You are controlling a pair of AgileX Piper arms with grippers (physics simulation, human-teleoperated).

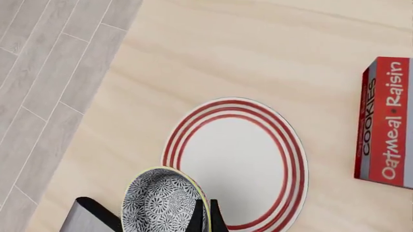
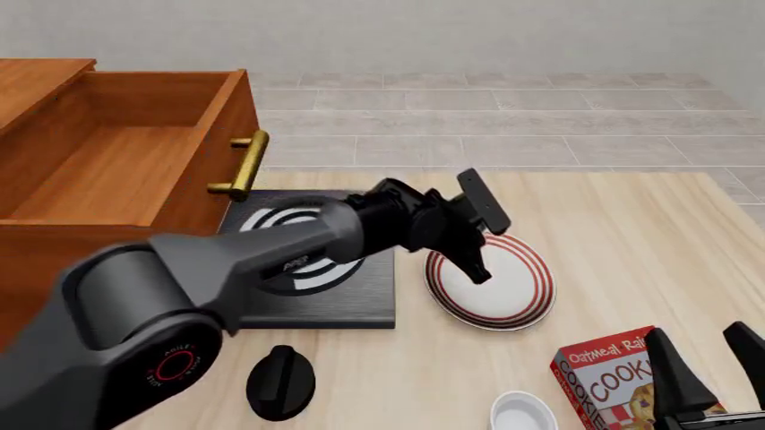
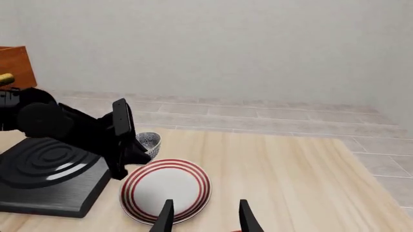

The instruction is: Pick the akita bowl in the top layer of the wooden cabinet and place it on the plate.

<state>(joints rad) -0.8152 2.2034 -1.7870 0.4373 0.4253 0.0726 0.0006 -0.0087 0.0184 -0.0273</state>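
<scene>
Black-and-white net-patterned akita bowl (image 1: 164,203) is pinched by the left claw (image 1: 158,217) above the plate (image 1: 248,159); cookie box (image 1: 385,123) beside the plate.

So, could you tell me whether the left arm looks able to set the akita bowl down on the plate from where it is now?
Probably yes. The left gripper holds the akita bowl above the far left edge of the plate, whose white centre is bare; the cookie box lies apart to one side.

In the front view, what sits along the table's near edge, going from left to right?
Black knob → small white bowl → cookie box → right gripper.
</scene>
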